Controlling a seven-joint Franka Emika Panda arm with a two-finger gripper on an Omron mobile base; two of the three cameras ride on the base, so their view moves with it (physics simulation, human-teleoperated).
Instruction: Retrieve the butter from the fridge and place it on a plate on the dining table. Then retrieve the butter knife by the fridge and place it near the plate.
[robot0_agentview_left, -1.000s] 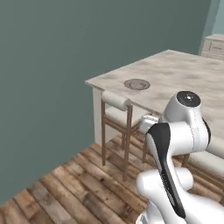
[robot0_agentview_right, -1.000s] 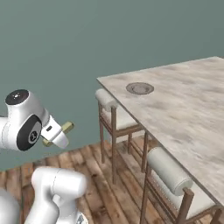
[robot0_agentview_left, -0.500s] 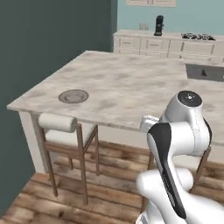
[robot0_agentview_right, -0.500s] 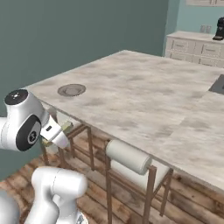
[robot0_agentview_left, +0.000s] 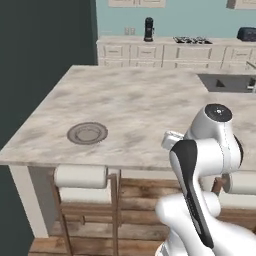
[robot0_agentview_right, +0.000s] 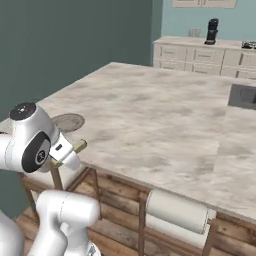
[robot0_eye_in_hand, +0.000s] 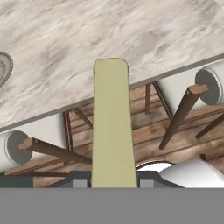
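My gripper (robot0_eye_in_hand: 113, 179) is shut on the butter (robot0_eye_in_hand: 111, 127), a pale yellow stick that juts forward between the fingers. The stick's end reaches over the near edge of the dining table (robot0_eye_in_hand: 131, 35). Seen from the right base, the butter (robot0_agentview_right: 79, 146) pokes out of the gripper (robot0_agentview_right: 70, 150) just before the table's (robot0_agentview_right: 150, 110) edge. The grey ringed plate (robot0_agentview_left: 87, 133) lies near the table's (robot0_agentview_left: 150, 95) front left corner, left of the hand. The plate (robot0_agentview_right: 67, 121) is bare, and its rim (robot0_eye_in_hand: 3, 70) shows at the left border of the hand view.
Cream stools (robot0_agentview_left: 80, 177) (robot0_agentview_right: 177, 210) are tucked under the table's near edge. A sink (robot0_agentview_left: 225, 82) is set in the table's far right. Behind stands a cream cabinet counter (robot0_agentview_left: 165, 50) with a black coffee machine (robot0_agentview_left: 148, 29). A dark teal wall (robot0_agentview_left: 40, 60) is at the left.
The whole picture has shifted: the base has turned right and now faces the table's long edge, with the plate closer. The arm keeps its pose, butter still gripped.
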